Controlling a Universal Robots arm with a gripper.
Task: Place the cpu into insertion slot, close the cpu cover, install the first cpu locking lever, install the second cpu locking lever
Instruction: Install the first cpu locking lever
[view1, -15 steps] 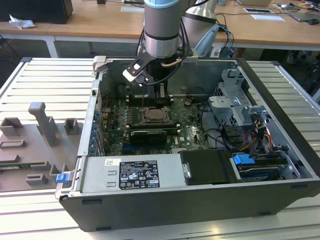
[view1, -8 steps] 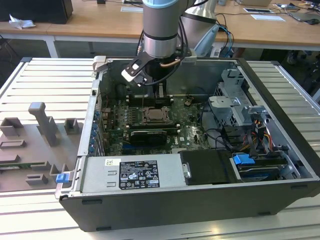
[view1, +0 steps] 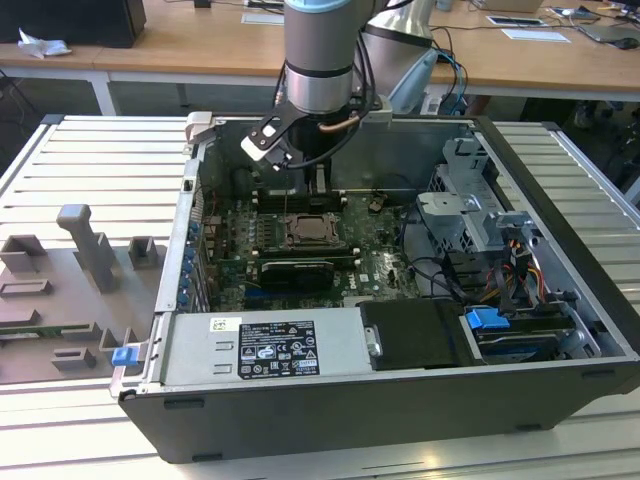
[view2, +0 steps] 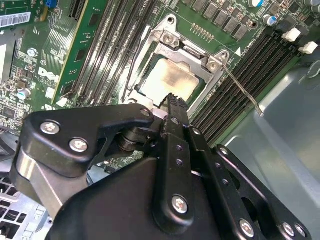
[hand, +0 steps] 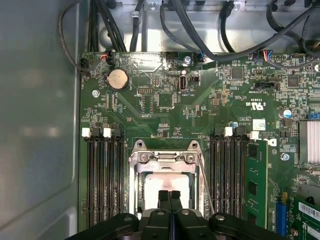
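Note:
The cpu (view2: 170, 80) lies flat in the insertion slot (view1: 308, 230) on the green motherboard, its pale metal face showing through the window of the cpu cover (view2: 186, 49). The silvery cover (hand: 162, 158) is down over the cpu (hand: 165, 183). A thin metal locking lever (view2: 242, 92) stands out from one corner of the socket and runs along its side (hand: 206, 185). My gripper (view2: 172, 98) is shut with nothing between its fingers, and its tips hover at the edge of the socket (hand: 170, 193). In the exterior view the gripper (view1: 319, 188) hangs just behind the socket.
Rows of long black memory slots (hand: 105, 180) flank the socket on both sides. The open computer case (view1: 560, 190) walls in the board, with drive cages and cables (view1: 480, 250) at the exterior view's right and a power supply (view1: 270, 350) in front. Grey fixtures (view1: 90, 250) stand outside the case.

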